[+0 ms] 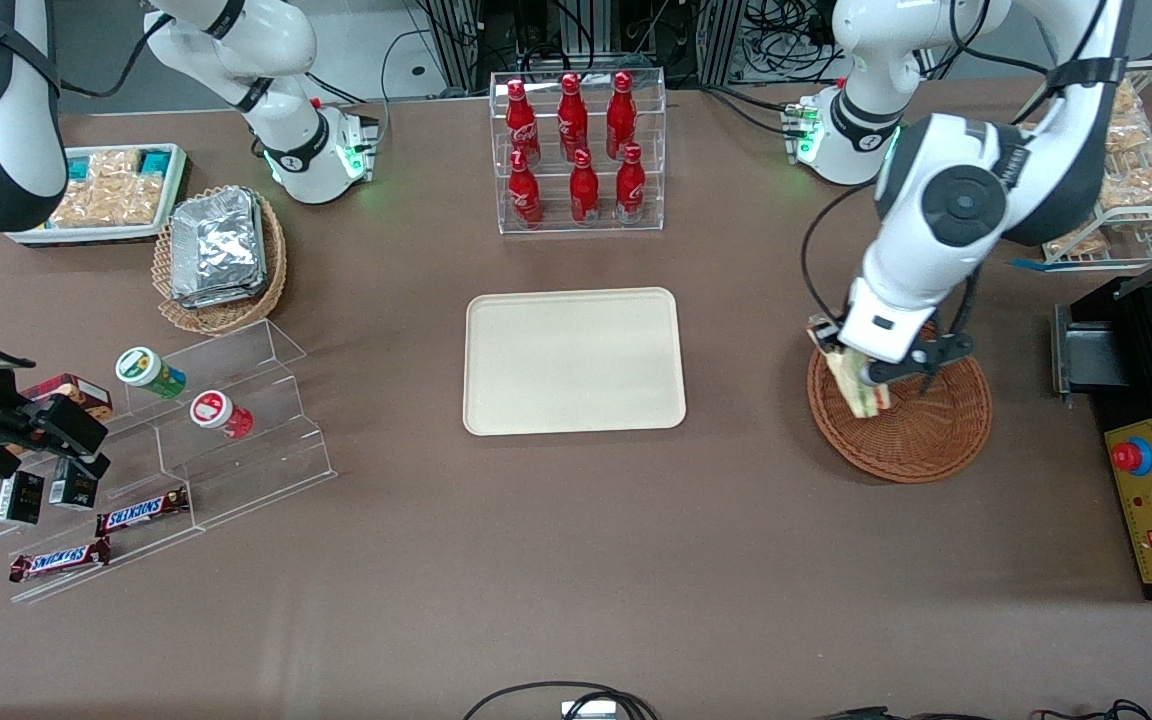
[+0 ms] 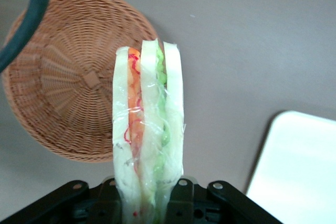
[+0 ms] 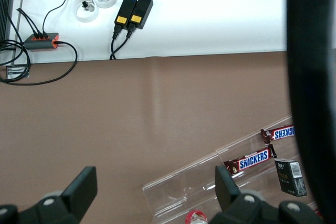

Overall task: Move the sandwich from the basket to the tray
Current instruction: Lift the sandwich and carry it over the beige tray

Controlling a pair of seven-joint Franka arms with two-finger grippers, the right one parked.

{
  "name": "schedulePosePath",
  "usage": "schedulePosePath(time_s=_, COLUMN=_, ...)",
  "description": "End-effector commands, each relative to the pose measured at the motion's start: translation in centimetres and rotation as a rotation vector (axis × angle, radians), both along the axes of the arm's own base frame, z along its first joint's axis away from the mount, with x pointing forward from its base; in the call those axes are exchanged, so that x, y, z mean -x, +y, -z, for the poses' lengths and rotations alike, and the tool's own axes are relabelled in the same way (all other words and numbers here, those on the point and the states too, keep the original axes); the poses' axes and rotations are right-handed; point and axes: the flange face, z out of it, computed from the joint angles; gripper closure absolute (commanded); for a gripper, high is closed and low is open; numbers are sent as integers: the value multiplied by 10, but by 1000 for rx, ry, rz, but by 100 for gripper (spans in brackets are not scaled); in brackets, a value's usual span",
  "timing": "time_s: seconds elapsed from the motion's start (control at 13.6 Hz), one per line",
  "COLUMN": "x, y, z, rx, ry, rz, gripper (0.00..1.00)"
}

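The sandwich (image 1: 858,386) (image 2: 148,129), white bread wrapped in clear film with orange and green filling, hangs in the air with my left gripper (image 1: 871,375) (image 2: 149,203) shut on it. It is held above the tray-side rim of the reddish-brown wicker basket (image 1: 921,425) (image 2: 63,93), which holds nothing else. The cream tray (image 1: 574,360) (image 2: 299,166) lies flat at the table's middle, toward the parked arm from the basket, with nothing on it.
A clear rack of red bottles (image 1: 578,150) stands farther from the front camera than the tray. A black box with a red button (image 1: 1151,470) sits at the working arm's end of the table. A wire rack of snack bags (image 1: 1131,170) stands beside the arm's base.
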Motion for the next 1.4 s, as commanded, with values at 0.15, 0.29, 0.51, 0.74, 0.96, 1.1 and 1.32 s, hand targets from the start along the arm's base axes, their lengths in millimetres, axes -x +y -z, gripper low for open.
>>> schedulePosePath(time_s=0.15, x=22, y=-73, z=-3, rx=-18, ry=-51, rz=195, gripper=100)
schedulePosePath(time_s=0.29, x=32, y=-98, z=5, rx=-28, ry=-58, rz=270, gripper=100)
schedulePosePath(time_s=0.51, x=48, y=-129, z=28, rx=-38, ry=-41, rz=354, gripper=100)
schedulePosePath(time_s=0.74, x=74, y=-169, z=47, rx=-21, ry=-23, rz=385, gripper=100)
schedulePosePath(time_s=0.96, x=93, y=-203, z=90, rx=-31, ry=-18, rz=391, gripper=100)
schedulePosePath(time_s=1.1, x=104, y=-220, z=119, rx=-46, ry=-29, rz=389, gripper=100)
schedulePosePath(time_s=1.32, x=115, y=-245, z=153, rx=-47, ry=-52, rz=390, gripper=100)
